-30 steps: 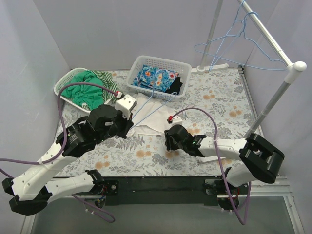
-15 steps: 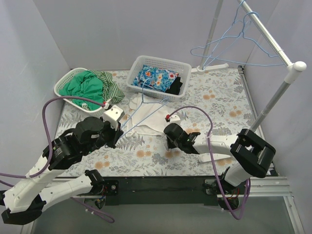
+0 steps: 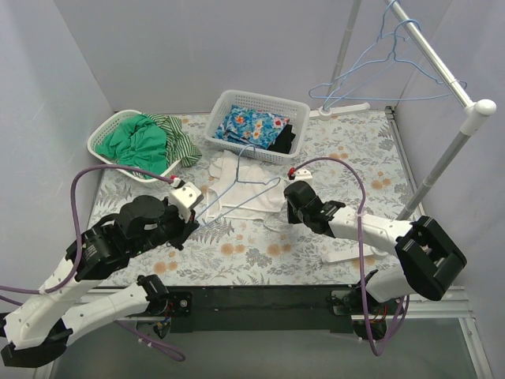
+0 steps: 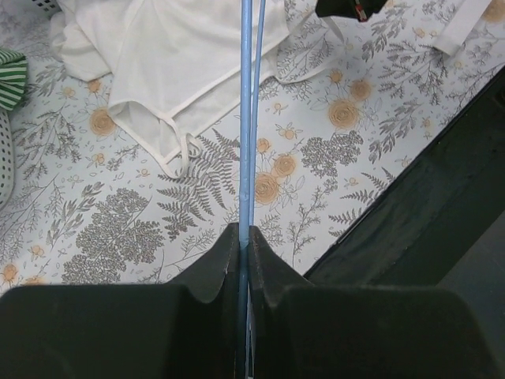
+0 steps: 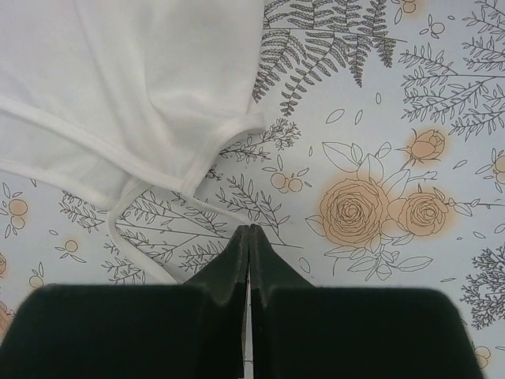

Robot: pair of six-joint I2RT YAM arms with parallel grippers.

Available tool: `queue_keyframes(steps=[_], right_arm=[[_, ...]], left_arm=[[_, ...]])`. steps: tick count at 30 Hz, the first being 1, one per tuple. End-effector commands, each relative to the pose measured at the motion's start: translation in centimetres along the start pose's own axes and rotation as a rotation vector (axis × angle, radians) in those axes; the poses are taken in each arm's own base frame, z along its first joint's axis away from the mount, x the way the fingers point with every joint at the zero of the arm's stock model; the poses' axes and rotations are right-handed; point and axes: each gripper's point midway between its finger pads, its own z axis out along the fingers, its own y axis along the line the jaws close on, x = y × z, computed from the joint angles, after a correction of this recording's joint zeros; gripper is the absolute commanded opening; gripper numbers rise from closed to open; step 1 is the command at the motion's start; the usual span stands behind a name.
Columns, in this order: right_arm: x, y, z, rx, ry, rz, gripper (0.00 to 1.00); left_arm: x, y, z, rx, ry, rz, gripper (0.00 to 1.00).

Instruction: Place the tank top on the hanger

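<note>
The white tank top (image 3: 237, 170) lies crumpled on the floral table in front of the middle basket. My left gripper (image 3: 193, 209) is shut on the pale-blue wire hanger (image 3: 256, 185), which reaches out over the tank top. In the left wrist view the hanger (image 4: 246, 118) runs straight out of the shut gripper (image 4: 244, 227) above the tank top (image 4: 181, 55). My right gripper (image 3: 292, 201) is just right of the tank top. In the right wrist view it (image 5: 249, 227) is shut, and a thin strap (image 5: 118, 229) of the tank top (image 5: 118, 87) leads into its tips.
A white basket (image 3: 102, 130) of green and striped garments stands at the far left. A second basket (image 3: 260, 96) holds blue floral cloth. A white clothes rail (image 3: 434, 55) with spare blue hangers (image 3: 379, 79) stands at the right. The black table edge (image 4: 442, 197) is near.
My left arm has drawn back toward the near left, keeping hold of the hanger. My right gripper has moved up and right, from the tank top's near hem to its right side.
</note>
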Motion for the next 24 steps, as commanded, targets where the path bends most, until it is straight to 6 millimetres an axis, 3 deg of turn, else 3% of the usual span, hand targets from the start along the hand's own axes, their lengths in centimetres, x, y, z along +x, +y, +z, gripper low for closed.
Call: queue_keyframes(steps=[1,15,24], right_arm=[[-2.6,0.5,-0.5,-0.026,-0.037,-0.012,0.01],[-3.8,-0.4,-0.8,-0.026,-0.048,0.002,0.01],[-5.0,-0.4,-2.0,-0.034,-0.088,0.011,0.01]], left_arm=[[0.9,-1.3,0.5,0.083,0.056,0.065,0.00],[2.0,-2.0,2.0,0.136,0.108,0.142,0.00],[3.5,-2.8,4.4,0.179,0.169,0.172,0.00]])
